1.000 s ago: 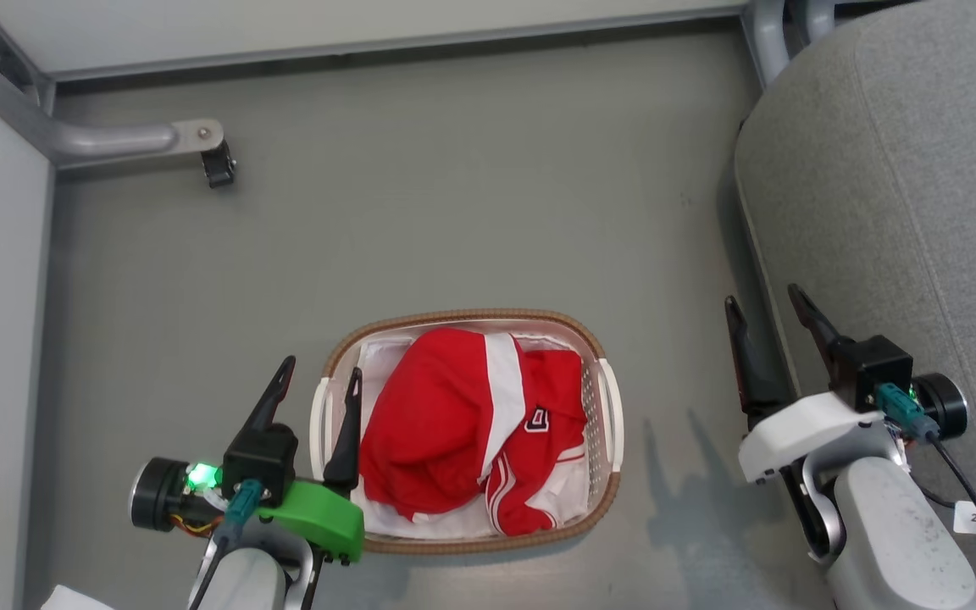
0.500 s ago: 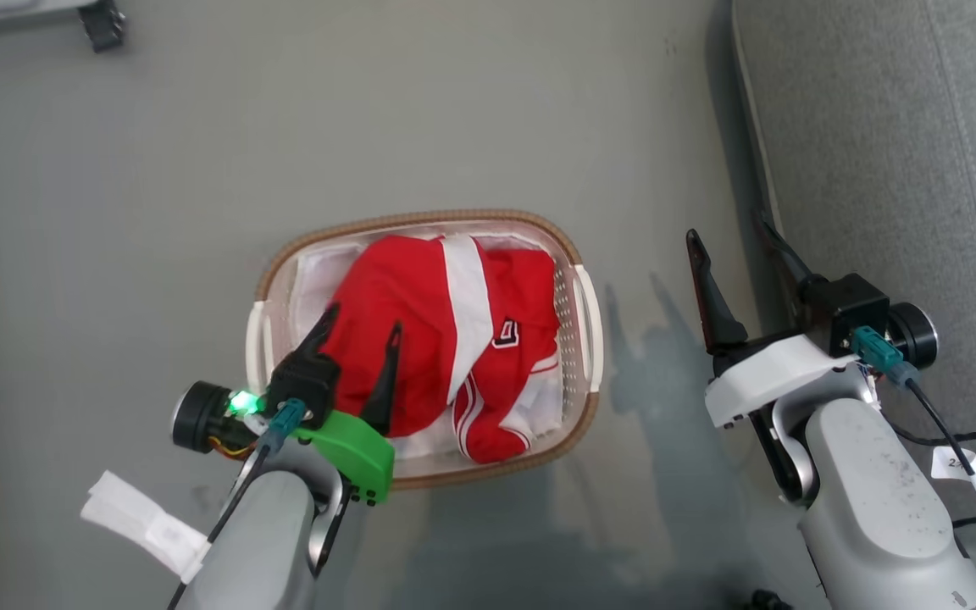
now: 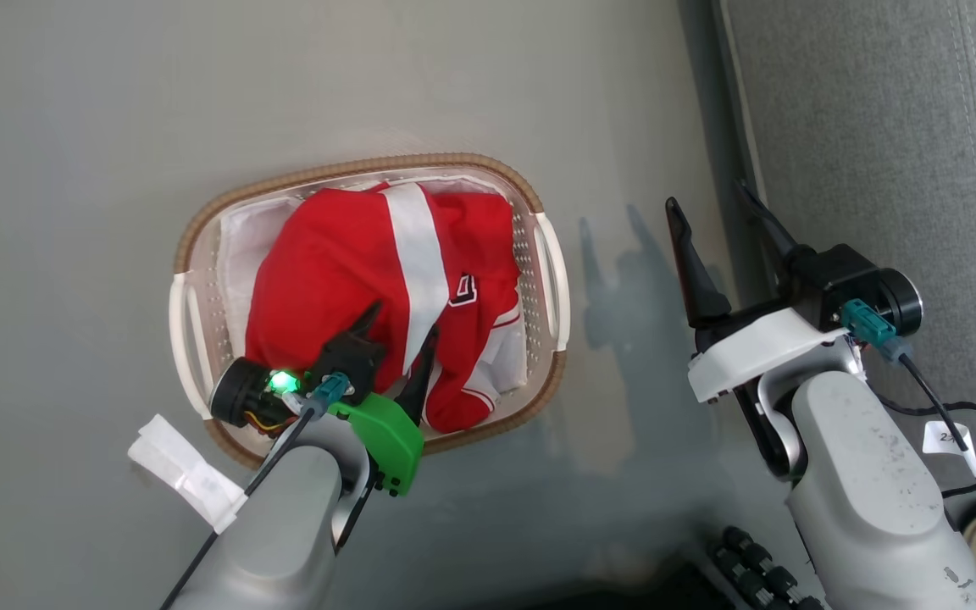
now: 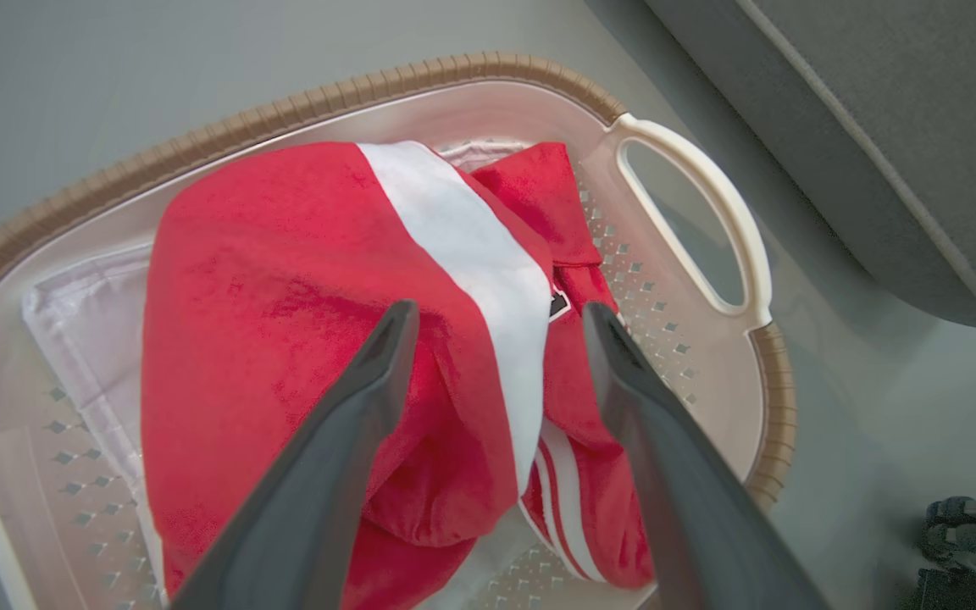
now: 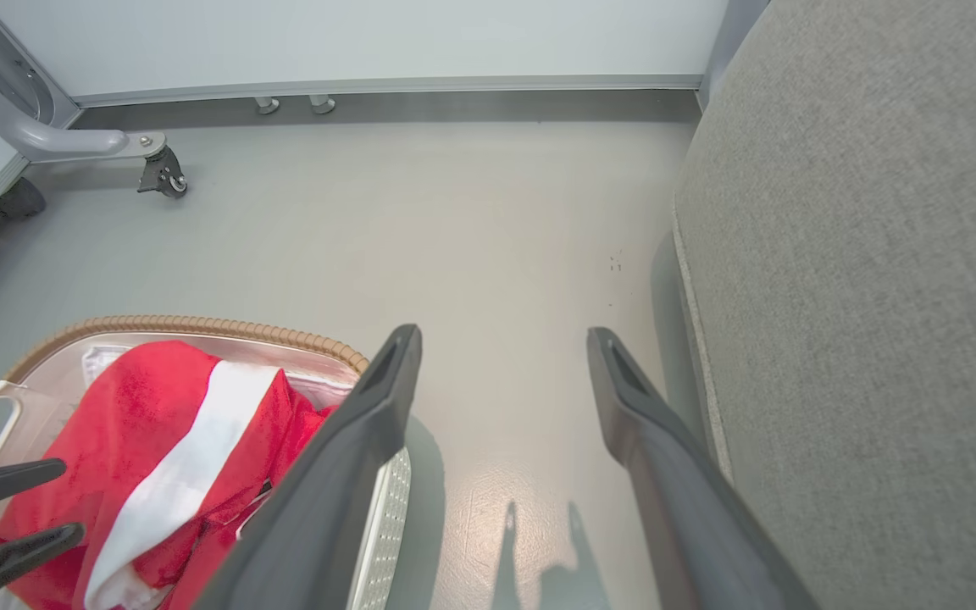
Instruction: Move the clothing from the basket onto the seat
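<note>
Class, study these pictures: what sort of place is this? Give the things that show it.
Likely an indoor room staged as a home, perhaps a lab: a grey upholstered seat, a laundry basket of red clothing on a smooth grey floor, and a castor-footed metal frame by a plain wall.

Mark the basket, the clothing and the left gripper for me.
basket (image 3: 369,162), head view, brown woven far rim.
clothing (image 3: 318,254), head view, red cloth left of white band.
left gripper (image 4: 498,312), left wrist view, midway between its fingertips.
</note>
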`<state>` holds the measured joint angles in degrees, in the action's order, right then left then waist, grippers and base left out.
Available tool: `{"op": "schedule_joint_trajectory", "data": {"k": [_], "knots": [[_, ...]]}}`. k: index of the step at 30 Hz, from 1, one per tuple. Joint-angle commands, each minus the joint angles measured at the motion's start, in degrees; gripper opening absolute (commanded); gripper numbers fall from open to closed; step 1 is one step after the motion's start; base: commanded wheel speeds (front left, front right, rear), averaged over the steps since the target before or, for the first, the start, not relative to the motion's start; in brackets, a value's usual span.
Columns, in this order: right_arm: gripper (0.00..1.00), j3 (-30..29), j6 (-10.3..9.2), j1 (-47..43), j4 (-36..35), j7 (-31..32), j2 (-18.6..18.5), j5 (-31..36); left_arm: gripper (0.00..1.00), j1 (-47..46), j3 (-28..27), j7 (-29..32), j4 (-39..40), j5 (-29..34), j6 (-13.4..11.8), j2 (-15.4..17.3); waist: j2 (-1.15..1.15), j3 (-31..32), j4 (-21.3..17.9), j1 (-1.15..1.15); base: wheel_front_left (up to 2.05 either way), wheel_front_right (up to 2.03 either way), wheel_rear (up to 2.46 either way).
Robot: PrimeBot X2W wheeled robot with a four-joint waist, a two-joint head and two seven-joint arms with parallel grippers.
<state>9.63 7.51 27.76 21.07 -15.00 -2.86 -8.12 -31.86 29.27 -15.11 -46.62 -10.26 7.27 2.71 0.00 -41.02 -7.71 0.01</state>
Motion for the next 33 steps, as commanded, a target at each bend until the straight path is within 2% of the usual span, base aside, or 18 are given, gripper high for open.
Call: {"op": "schedule_joint_trajectory", "data": {"k": [1,4,9,13,18,27,31,32,33], "knots": [[1.0,0.08,-0.04,0.58,0.29,-0.26,-0.17,-0.36,1.0,-1.4,0.32,-0.08,-0.72,-0.31,0.14,0.38,0.0,-1.7,-1.42,-0.01,0.0,0.0,0.0],[1.0,0.49,-0.04,1.28,0.2,-0.26,-0.17,-0.57,1.0,-2.52,1.17,-0.07,-2.75,-0.27,-0.43,0.38,0.0,-2.73,-2.01,-0.01,0.0,0.0,0.0],[1.0,0.74,-0.04,1.48,0.83,-0.26,-0.18,-1.15,1.0,-4.68,2.37,-0.07,-8.01,0.68,-3.25,0.36,0.0,-4.3,-3.26,-0.01,0.0,0.0,0.0],[1.0,0.73,-0.04,1.96,0.71,-0.26,-0.18,-1.56,1.0,-6.4,3.53,-0.07,-9.98,-0.35,-4.13,0.37,0.0,-5.62,-3.8,-0.01,0.0,0.0,0.0],[1.0,0.43,-0.04,2.28,0.13,-0.26,-0.18,-1.42,1.0,-8.96,4.12,-0.07,-12.74,-0.21,-7.44,0.38,0.0,-7.08,-3.98,-0.01,0.0,0.0,0.0],[1.0,1.11,-0.04,3.35,-0.96,-0.26,-0.18,-1.83,1.0,-12.98,1.79,-0.07,-16.0,0.39,-13.37,1.89,0.0,-9.21,-3.77,-0.01,0.0,0.0,0.0],[1.0,1.56,-0.04,3.39,-0.96,-0.26,-0.17,-2.18,1.0,-13.71,0.95,-0.07,-18.08,-0.29,-13.66,2.13,0.0,-9.61,-3.56,-0.01,0.0,0.0,0.0],[1.0,1.67,-0.04,3.37,-0.87,-0.25,-0.18,-2.2,0.83,-13.62,0.73,-0.07,-19.03,-0.7,-13.13,2.12,0.0,-9.59,-3.52,-0.01,0.0,0.0,0.0],[1.0,1.78,-0.04,3.36,-0.78,-0.26,-0.18,-2.32,0.54,-13.69,0.63,-0.07,-19.74,-0.99,-12.71,2.06,0.0,-9.52,-3.5,-0.01,0.0,0.0,0.0]]}}
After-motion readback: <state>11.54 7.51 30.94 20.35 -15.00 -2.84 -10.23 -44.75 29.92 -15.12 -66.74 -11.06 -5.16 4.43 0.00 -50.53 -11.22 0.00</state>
